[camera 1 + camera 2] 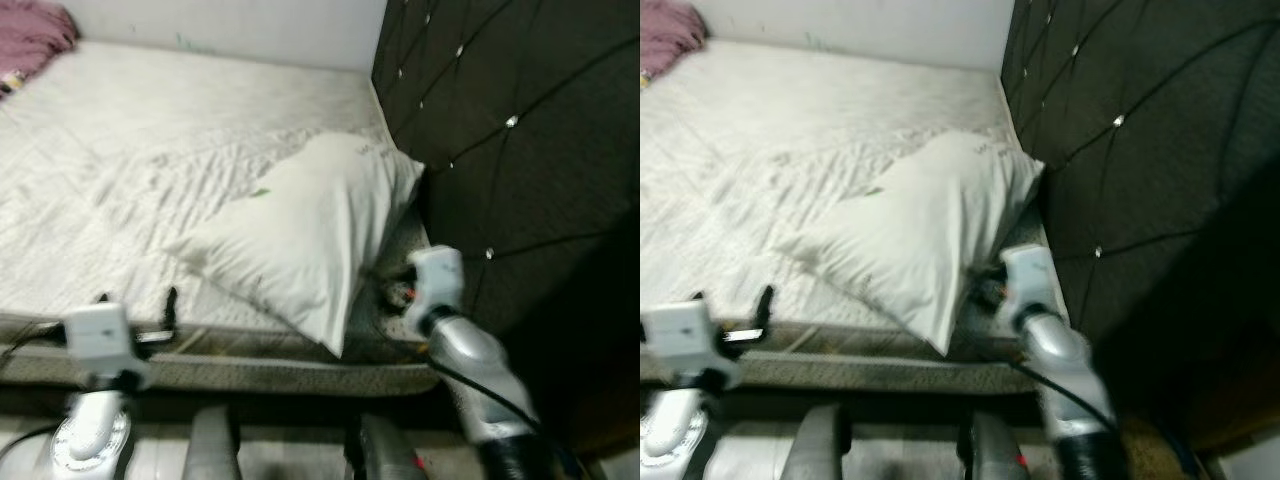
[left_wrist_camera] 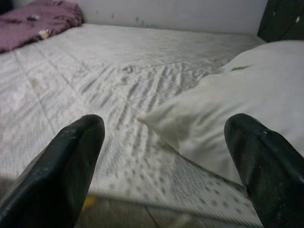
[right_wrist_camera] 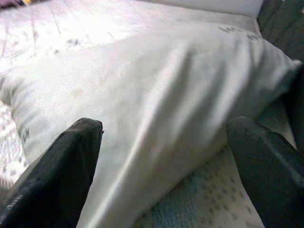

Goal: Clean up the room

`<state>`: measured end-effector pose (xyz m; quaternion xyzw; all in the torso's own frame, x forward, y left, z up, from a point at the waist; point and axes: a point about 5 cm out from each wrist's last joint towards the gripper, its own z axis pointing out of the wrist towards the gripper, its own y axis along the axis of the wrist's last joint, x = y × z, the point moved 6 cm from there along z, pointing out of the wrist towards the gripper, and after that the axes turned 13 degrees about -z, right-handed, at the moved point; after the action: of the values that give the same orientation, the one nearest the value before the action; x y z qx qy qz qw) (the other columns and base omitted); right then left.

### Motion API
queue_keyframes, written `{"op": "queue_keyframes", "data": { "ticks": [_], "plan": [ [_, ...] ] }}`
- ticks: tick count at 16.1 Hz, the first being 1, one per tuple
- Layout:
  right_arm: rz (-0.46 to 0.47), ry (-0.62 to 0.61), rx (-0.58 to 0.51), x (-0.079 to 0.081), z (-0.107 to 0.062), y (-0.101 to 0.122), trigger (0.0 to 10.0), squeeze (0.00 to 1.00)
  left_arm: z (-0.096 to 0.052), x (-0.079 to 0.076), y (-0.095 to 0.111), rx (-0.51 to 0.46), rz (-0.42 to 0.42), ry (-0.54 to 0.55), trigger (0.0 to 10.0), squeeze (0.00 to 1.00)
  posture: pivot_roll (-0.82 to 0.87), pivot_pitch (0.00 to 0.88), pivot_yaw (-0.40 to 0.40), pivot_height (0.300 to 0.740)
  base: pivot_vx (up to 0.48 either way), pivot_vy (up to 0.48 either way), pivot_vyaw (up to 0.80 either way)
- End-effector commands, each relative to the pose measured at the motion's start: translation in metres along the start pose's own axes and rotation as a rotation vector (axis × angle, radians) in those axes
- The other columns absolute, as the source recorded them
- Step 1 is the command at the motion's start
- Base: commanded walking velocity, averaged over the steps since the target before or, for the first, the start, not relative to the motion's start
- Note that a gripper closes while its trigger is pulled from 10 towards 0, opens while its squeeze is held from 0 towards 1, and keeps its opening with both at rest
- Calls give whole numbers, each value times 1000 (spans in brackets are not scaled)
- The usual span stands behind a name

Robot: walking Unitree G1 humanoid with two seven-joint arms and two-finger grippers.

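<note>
A white pillow (image 1: 300, 230) lies askew on the bare mattress (image 1: 150, 120), leaning toward the dark tufted headboard (image 1: 520, 130) on the right. My right gripper (image 3: 164, 142) is open right at the pillow's (image 3: 156, 95) near right corner; its wrist (image 1: 435, 275) sits by the bed's edge. My left gripper (image 2: 166, 147) is open low over the near mattress edge, left of the pillow's (image 2: 247, 104) corner, with its black fingers (image 1: 170, 300) apart and nothing between them.
A purple blanket (image 1: 35, 35) is bunched at the far left corner of the bed, also seen as purple cloth (image 2: 38, 21). A white wall (image 1: 230, 25) runs behind the bed. The mattress side (image 1: 250, 370) is just before me.
</note>
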<state>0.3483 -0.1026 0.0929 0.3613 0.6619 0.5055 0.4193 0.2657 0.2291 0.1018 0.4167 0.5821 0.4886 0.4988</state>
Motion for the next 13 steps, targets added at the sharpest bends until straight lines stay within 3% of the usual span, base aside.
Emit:
{"op": "queue_keyframes", "data": {
  "ticks": [1,5,8,13],
  "plan": [
    [-18,-49,22,-19,-8,-7,10000,0,3,-12,1,-10,-13,-17,10000,0,-23,21,-98,581,0,0,0],
    [-13,-11,27,-14,-7,-9,10000,0,3,-7,1,-14,-11,13,10000,0,-11,14,-101,581,0,0,0],
    [-6,185,46,13,-3,-12,10000,0,-15,7,-4,13,45,88,10000,0,23,25,-108,546,0,0,0],
    [-13,489,113,60,0,-21,10000,0,-33,15,-3,37,127,89,10000,0,87,78,-125,546,0,0,0]
  ]
}}
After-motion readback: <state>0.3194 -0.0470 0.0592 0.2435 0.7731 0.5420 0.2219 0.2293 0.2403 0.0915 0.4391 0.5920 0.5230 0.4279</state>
